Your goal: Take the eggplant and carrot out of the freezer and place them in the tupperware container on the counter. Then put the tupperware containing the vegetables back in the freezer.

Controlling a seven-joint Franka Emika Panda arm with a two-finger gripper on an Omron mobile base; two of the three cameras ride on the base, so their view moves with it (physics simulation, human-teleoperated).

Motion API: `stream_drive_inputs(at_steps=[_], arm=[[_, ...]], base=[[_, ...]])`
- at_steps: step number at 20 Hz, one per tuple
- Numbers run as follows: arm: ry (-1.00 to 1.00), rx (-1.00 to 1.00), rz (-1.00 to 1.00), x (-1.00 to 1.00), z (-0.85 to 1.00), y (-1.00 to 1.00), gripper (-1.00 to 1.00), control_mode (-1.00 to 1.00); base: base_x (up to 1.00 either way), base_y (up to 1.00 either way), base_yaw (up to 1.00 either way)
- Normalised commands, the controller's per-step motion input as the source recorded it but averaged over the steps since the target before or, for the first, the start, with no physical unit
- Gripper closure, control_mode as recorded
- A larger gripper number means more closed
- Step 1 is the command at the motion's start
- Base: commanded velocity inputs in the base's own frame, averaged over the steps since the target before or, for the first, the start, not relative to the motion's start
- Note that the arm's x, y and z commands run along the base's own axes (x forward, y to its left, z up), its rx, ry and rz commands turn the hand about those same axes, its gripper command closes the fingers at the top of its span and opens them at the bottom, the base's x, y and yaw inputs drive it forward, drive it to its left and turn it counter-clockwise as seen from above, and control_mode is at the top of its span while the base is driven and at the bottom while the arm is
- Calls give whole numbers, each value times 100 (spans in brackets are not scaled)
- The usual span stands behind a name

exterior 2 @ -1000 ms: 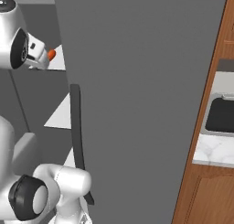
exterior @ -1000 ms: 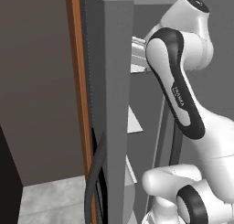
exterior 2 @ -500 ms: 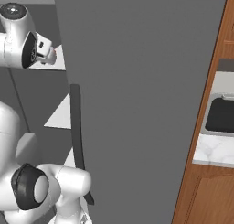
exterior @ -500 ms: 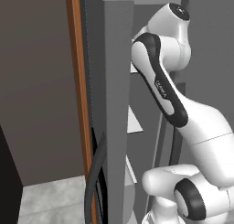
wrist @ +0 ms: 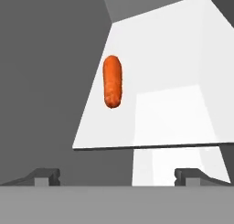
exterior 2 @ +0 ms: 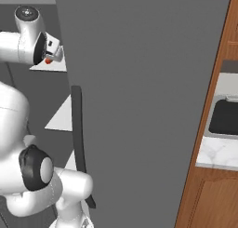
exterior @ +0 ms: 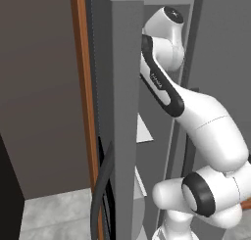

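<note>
I've got the arm reaching up into the open freezer (exterior 2: pixel 139 106), and the gripper (wrist: pixel 118 177) hangs with its fingers spread wide, holding nothing. The carrot (wrist: pixel 112 88) lies flat on a white shelf (wrist: pixel 173 63) just ahead, well short of the fingertips.

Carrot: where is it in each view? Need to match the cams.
Left base view: cannot make it out.
Right base view: carrot, upper left, beside the wrist, on the white shelf.
Hand view: carrot, upper centre, lying on that shelf.
Shared landmark: the shelf.
</note>
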Motion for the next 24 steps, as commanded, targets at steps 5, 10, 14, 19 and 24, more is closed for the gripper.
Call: stream_drive_inputs(at_steps=[5, 10, 14, 19, 24], arm=[[0, 0, 0, 64, -21, 18, -100, -100], [0, 0, 1, 61, -24, 15, -100, -100], [0, 0, 0, 61, -24, 13, -100, -100], [0, 0, 0, 55, -17, 10, -100, -100], [0, 0, 1, 36, -17, 15, -100, -100]], base=[[0, 0, 0], [0, 0, 0], [0, 0, 0], [0, 0, 0], [0, 0, 0]])
